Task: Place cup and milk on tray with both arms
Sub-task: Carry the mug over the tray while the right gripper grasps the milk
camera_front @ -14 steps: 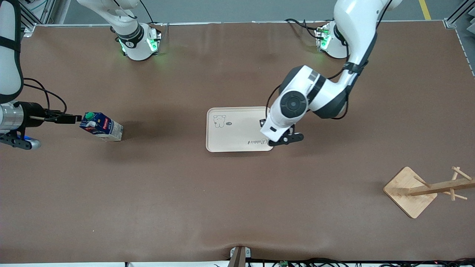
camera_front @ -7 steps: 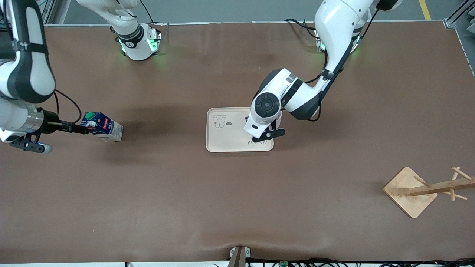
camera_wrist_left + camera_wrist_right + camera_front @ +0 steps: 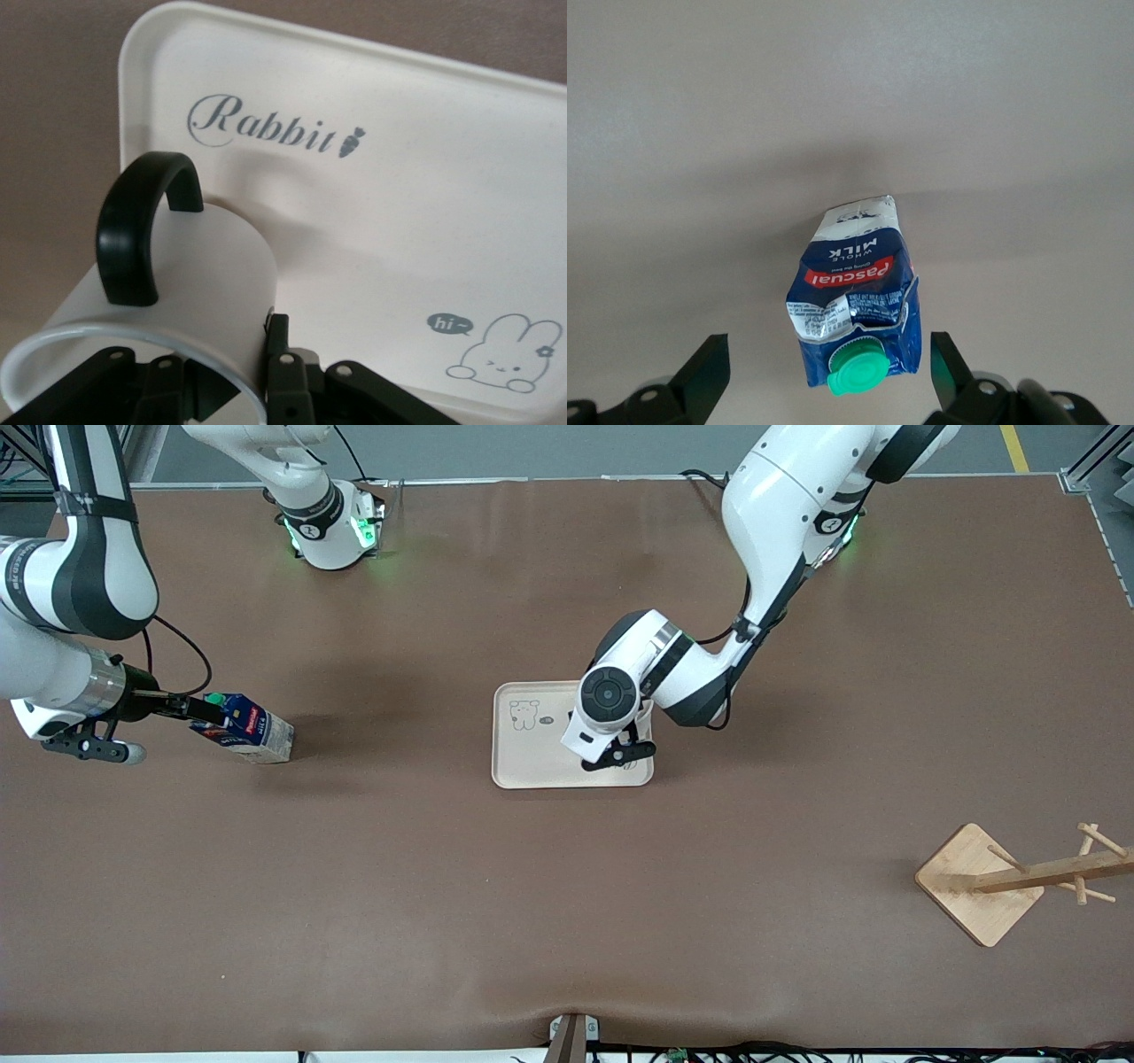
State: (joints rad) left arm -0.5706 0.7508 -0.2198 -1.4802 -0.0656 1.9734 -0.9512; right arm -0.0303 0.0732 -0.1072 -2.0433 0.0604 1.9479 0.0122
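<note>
Cup (image 3: 190,283) in left gripper (image 3: 226,390) over tray (image 3: 425,221)

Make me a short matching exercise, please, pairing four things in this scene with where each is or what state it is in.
Things:
1. cup
2. milk
3. right gripper
4. wooden stand

Places or states:
A. open, its fingers on either side of the carton's cap end
B. held by the shut left gripper over the tray
C. on the table toward the left arm's end, nearer the front camera than the tray
D. standing on the table toward the right arm's end

Pairs: 1-B, 2-D, 3-A, 4-C
</note>
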